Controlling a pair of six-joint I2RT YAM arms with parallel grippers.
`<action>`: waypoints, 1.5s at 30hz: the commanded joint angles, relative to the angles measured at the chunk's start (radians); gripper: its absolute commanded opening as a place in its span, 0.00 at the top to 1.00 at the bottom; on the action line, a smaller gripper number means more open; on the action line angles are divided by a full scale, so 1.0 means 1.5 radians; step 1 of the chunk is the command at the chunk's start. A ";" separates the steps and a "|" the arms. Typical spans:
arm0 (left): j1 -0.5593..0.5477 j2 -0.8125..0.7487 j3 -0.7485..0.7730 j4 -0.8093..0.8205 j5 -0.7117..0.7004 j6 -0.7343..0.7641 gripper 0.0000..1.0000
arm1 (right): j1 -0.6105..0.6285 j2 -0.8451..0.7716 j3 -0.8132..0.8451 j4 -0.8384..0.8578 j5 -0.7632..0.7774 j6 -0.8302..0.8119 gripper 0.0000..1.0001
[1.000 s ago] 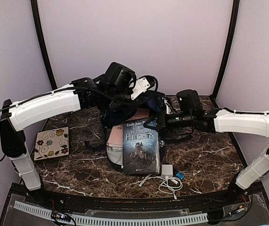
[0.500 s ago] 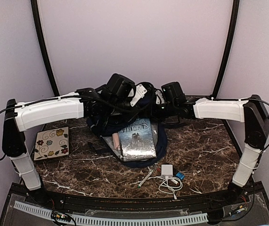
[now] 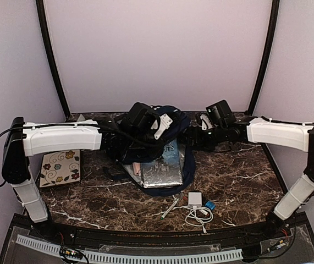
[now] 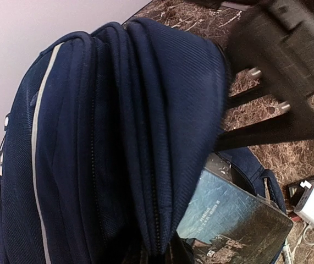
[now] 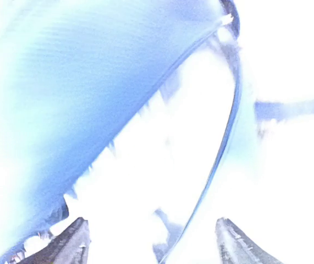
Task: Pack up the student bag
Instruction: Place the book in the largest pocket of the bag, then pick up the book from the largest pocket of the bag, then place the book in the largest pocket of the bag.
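Top external view: the student bag [image 3: 173, 116] lies far-centre on the surface [image 3: 239, 181], a book [image 3: 165, 164] partly inside its mouth. The left end effector [image 3: 152, 127] pinches the bag's fabric; the right end effector [image 5: 151, 245] stands wide. A charger [image 3: 194, 198], pen [image 3: 169, 210] and floral notebook [image 3: 61, 166] lie outside, apparently unpacked.

- Your right wrist view is blown out to a blue-white blur; only the right gripper [image 5: 148, 245] and its dark fingertips [image 5: 71, 247] read.
- The navy blue fabric backpack [image 3: 174, 116] hides the far end of the glossy castle-cover book [image 3: 165, 170] from you.
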 commanded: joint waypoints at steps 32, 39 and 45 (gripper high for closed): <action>0.005 -0.105 -0.033 0.009 0.098 0.099 1.00 | 0.080 -0.066 -0.214 0.420 -0.192 0.197 1.00; -0.053 -0.146 -0.018 0.026 0.133 0.190 1.00 | -0.004 -0.007 -0.088 0.321 -0.180 0.200 1.00; -0.059 -0.152 -0.010 0.041 0.173 0.171 1.00 | -0.020 0.081 0.031 0.321 -0.155 0.201 0.98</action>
